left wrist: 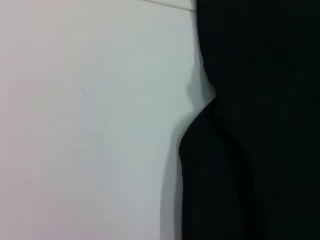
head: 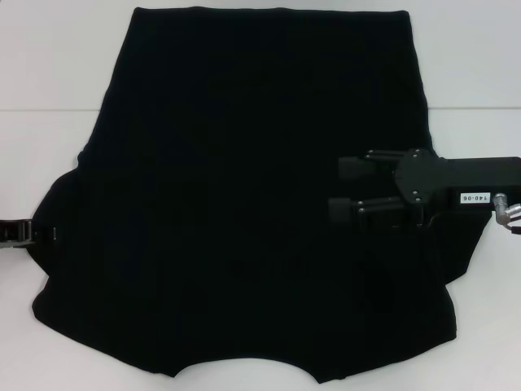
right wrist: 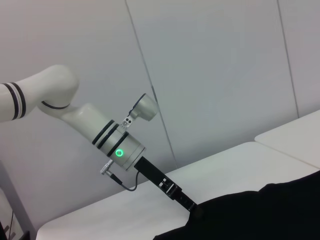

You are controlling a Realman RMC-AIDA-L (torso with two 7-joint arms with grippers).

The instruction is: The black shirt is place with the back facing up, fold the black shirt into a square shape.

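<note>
The desk (head: 49, 65) is white, with a seam running across it in the head view, and a pale wall (right wrist: 210, 65) stands behind it in the right wrist view.

The shirt (head: 244, 204) lies spread flat on the desk and covers most of it; it is plain black with no lettering showing. Its straight edge is at the far side, its sleeves spread to both sides nearer the robot, and a curved edge lies at the near side. In the left wrist view the shirt's edge (left wrist: 250, 150) runs beside bare desk, with a small bulge in the cloth.

The right tool (head: 346, 189) reaches in from the right side, over the shirt's right part, just inside the right sleeve. Its two fingers (head: 354, 168) point toward the shirt's middle and stand apart with nothing between them. Whether they touch the cloth is unclear.

The left tool (head: 37, 233) is at the shirt's left sleeve edge. In the right wrist view its tip (right wrist: 192, 206) meets the cloth's edge; whether its fingers are apart or together cannot be told.
</note>
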